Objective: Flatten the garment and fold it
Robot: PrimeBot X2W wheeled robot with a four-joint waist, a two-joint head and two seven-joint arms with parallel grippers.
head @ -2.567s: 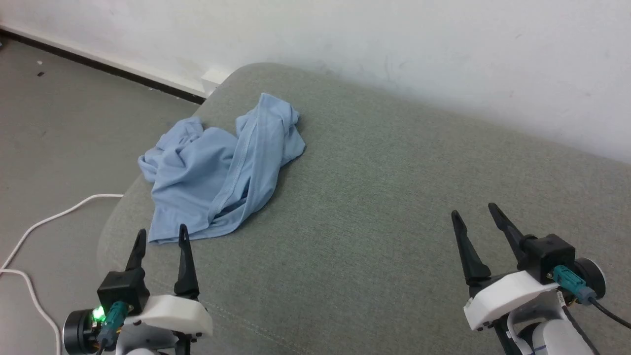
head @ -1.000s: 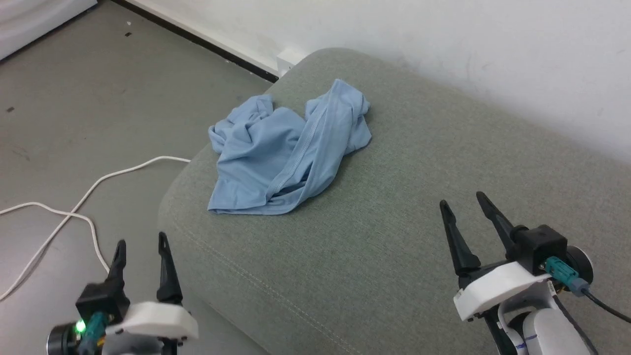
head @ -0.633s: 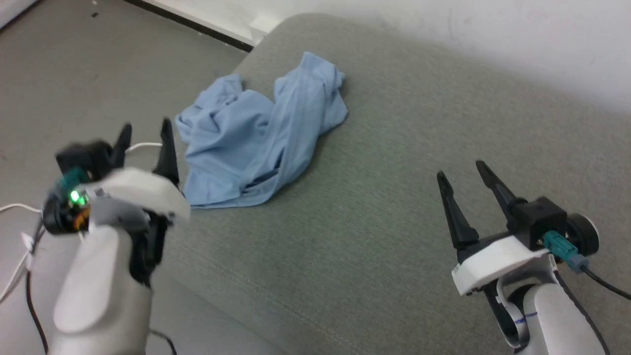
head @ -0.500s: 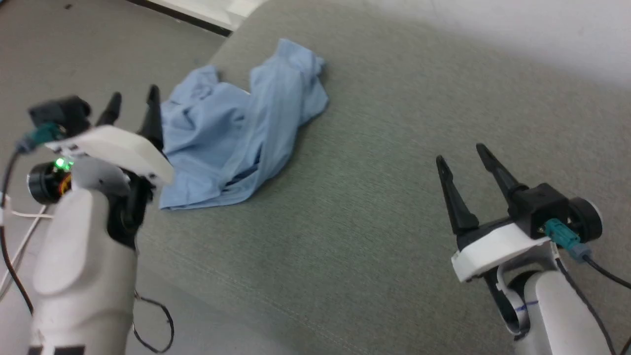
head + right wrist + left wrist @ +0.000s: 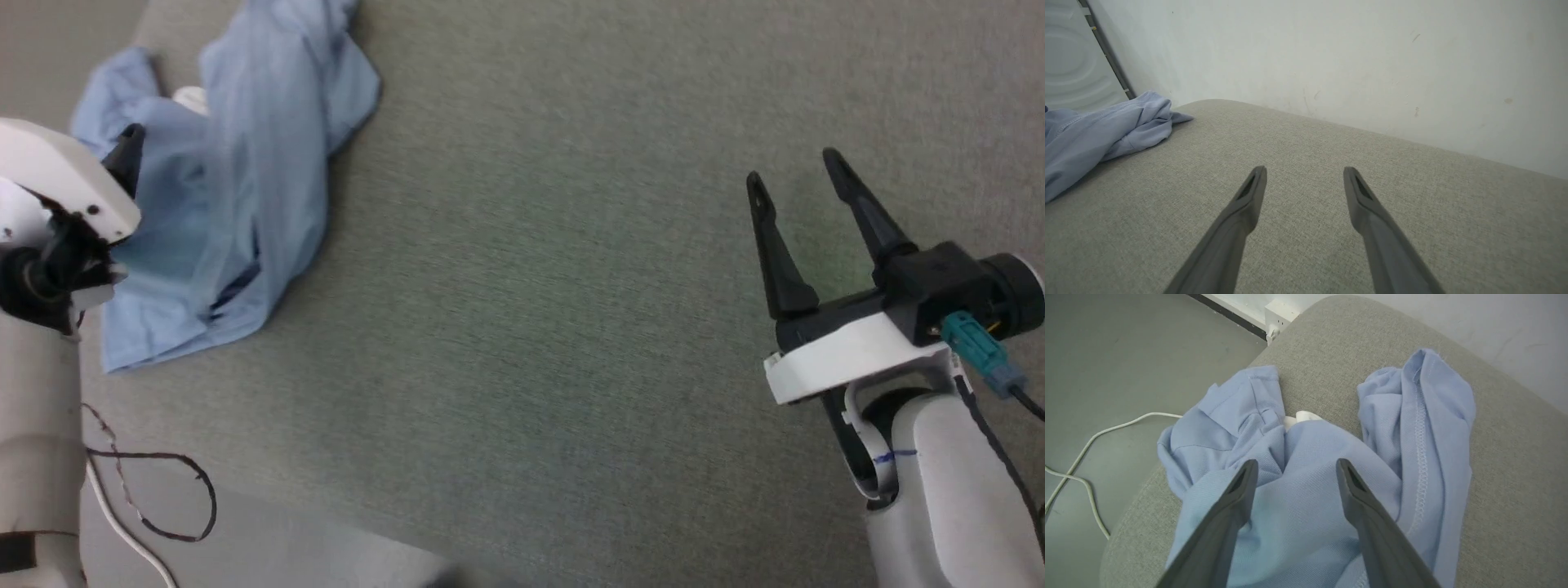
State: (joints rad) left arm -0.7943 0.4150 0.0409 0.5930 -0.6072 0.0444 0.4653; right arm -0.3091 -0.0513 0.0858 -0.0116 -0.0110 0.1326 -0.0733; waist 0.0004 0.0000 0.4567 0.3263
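The garment (image 5: 229, 188) lies crumpled at the left end of a grey-green upholstered cushion (image 5: 531, 327), a light blue knit with a stitched hem running up its right fold. A bit of white collar (image 5: 1302, 416) peeks out at its far side. My left gripper (image 5: 1296, 463) is open and hovers just above the garment's (image 5: 1310, 506) near middle, fabric showing between its fingers. In the head view one left finger (image 5: 129, 151) pokes past the white wrist housing. My right gripper (image 5: 792, 170) is open over bare cushion, far right of the garment (image 5: 1094, 134).
The cushion's rounded left edge drops to a grey floor with a white cable (image 5: 1086, 445). A wall socket (image 5: 1280, 312) sits beyond the cushion's far corner. A thin black wire loop (image 5: 163, 490) hangs by my left forearm. A pale wall (image 5: 1331, 61) stands behind the cushion.
The head camera has tilted down and closer. My left arm has come down from the lower left and reached forward over the garment. The right gripper has stayed open but has shifted and come lower.
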